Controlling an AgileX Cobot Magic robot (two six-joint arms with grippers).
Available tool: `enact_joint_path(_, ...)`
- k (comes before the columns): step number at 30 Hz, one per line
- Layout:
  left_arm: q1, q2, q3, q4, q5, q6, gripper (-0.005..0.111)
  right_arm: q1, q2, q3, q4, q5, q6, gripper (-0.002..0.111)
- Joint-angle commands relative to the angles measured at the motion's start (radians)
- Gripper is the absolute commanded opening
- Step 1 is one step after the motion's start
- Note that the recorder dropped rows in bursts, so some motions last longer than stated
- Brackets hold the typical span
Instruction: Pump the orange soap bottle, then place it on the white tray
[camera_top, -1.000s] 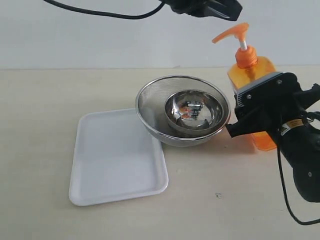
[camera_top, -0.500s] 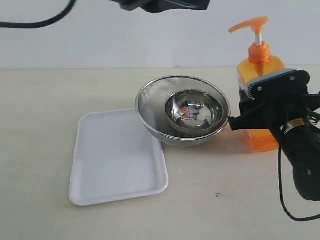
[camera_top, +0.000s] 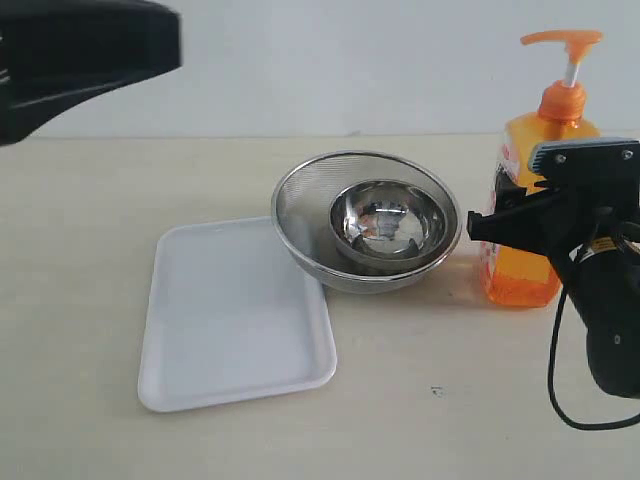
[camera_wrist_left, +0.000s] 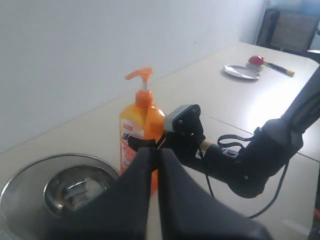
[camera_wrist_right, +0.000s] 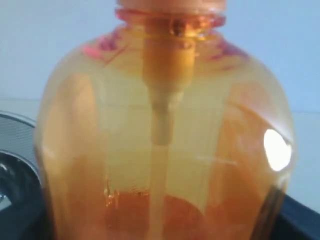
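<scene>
Since the earlier frame, the orange soap bottle (camera_top: 520, 275) had shifted toward the right edge of the exterior view and come up from a tilt to upright, while the left arm (camera_top: 80, 50) had drawn away from above the pump to the upper left corner. At inspection the bottle appeared to rest on the table (camera_top: 100, 200), with its pump head (camera_top: 562, 40) raised on the white stem. It stood just beside the bowls and well apart from the white tray (camera_top: 235, 320). The right gripper (camera_top: 505, 195) was clamped across the bottle's body, with one finger in front of the label and one behind it. In the right wrist view the bottle's clear orange shoulder filled the frame. A mesh bowl (camera_top: 300, 215) sat left of the bottle with a smaller steel bowl (camera_top: 388, 222) nested inside it. The tray lay flat on the table, touching or slightly under the mesh bowl's rim, with nothing on it. The left gripper (camera_wrist_left: 154, 155) was fully closed, with its fingers pressed together and nothing between them.
</scene>
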Motion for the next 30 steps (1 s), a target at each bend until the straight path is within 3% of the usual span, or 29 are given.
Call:
enact_joint_path(1, -0.005, -0.202, 0.153, -0.077, -0.129, 0.011, 0.005, 0.001, -0.016, -0.009, 0.008, 0.001, 0.032, 0.0)
enact_joint_path(10, -0.005, -0.429, 0.366, -0.213, -0.204, 0.099, 0.005, 0.001, -0.016, -0.009, 0.043, 0.03, 0.018, 0.0)
enact_joint_path(30, -0.005, -0.745, 0.57, -0.259, -0.295, 0.121, 0.005, 0.001, -0.016, -0.009, 0.061, 0.048, 0.006, 0.0)
